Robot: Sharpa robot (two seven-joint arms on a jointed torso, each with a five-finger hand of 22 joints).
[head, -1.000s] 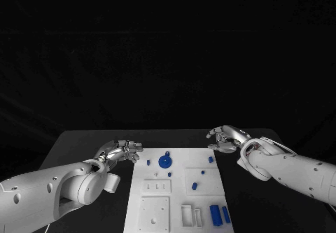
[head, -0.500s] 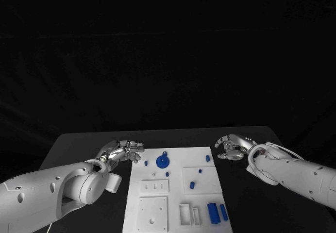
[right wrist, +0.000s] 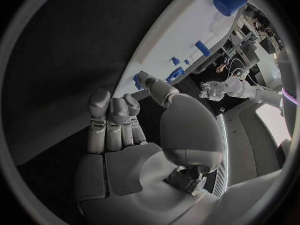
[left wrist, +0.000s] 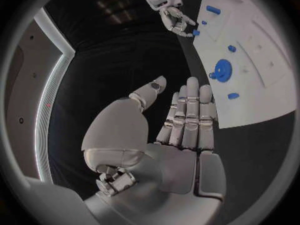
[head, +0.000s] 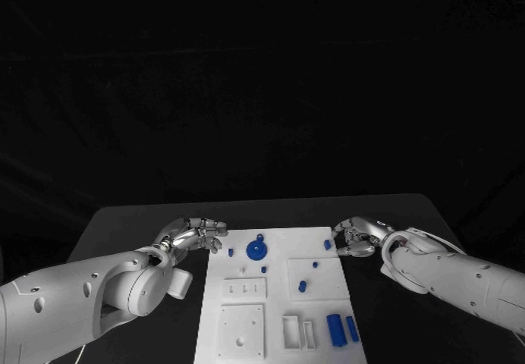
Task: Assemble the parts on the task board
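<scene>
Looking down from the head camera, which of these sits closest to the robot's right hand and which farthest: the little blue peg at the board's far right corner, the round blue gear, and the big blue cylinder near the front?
From the right hand:
1. Small blue peg, at the board's far right corner, just beside the hand.
2. Round blue gear, farther left, on the board's far part.
3. Big blue cylinder, at the board's near right end, farthest.
</scene>
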